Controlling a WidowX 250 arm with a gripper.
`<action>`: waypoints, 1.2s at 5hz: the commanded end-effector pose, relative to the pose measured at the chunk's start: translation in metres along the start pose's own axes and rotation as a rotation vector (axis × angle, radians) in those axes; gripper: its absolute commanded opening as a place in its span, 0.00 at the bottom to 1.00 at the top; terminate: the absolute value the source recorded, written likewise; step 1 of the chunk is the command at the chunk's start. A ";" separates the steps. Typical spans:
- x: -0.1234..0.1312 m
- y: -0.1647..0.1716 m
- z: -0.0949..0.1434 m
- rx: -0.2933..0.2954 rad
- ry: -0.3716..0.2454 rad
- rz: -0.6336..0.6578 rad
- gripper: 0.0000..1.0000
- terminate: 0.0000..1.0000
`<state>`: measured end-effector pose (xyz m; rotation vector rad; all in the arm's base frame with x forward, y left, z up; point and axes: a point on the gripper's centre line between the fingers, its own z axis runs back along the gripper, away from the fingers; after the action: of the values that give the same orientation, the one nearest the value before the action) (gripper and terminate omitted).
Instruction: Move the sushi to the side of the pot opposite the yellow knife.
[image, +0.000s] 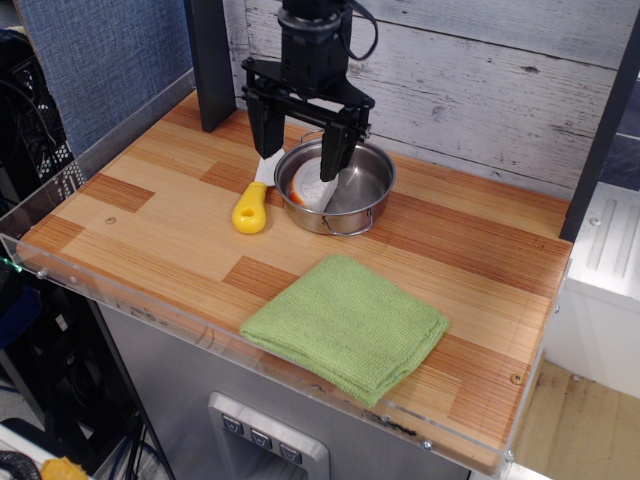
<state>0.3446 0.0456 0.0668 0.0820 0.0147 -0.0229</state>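
Observation:
The shiny steel pot (362, 196) stands on the wooden table near the back wall. The sushi (313, 191), white with an orange face, lies tilted inside the pot at its left side. The yellow knife (252, 207) lies on the table just left of the pot, its white blade partly hidden behind my gripper. My gripper (300, 148) hangs open above the pot's left rim, one finger over the knife blade and the other over the sushi. It holds nothing.
A folded green cloth (347, 324) lies near the table's front edge. A dark post (208, 62) stands at the back left. Bare wood lies right of the pot. A clear plastic lip (120, 290) runs along the front.

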 end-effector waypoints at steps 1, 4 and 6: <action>0.020 0.004 -0.003 0.043 -0.041 0.033 1.00 0.00; 0.023 0.002 -0.007 0.042 -0.097 0.090 1.00 0.00; 0.031 -0.007 -0.017 0.028 -0.097 0.093 1.00 0.00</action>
<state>0.3687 0.0361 0.0322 0.1000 -0.0391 0.0633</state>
